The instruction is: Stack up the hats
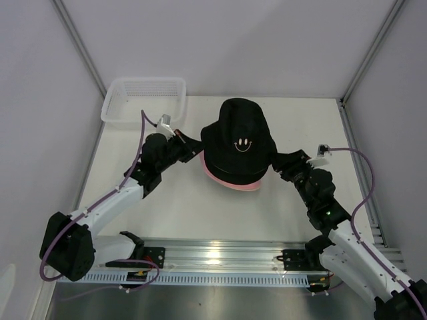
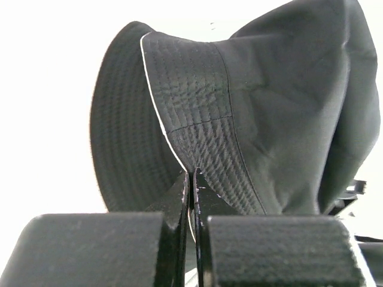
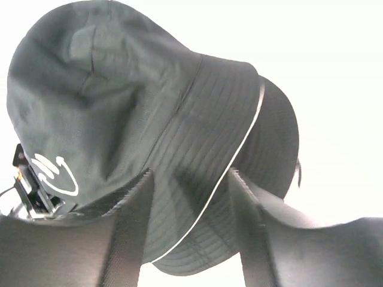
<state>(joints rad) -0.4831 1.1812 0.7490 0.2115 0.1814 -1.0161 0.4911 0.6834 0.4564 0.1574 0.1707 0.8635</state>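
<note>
Left gripper (image 2: 192, 176): clamped on black hat (image 1: 235, 137) brim | right gripper (image 3: 190, 179): jaws apart around brim | pink hat (image 1: 230, 181) underneath

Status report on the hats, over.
Left gripper shut on black hat brim. Right gripper open astride the brim. Black hat atop pink hat. Nothing blocking, basket apart.

The black hat (image 1: 237, 130) is matt stitched cloth, the pink hat (image 1: 230, 183) cloth, the basket (image 1: 143, 81) plastic mesh
</note>
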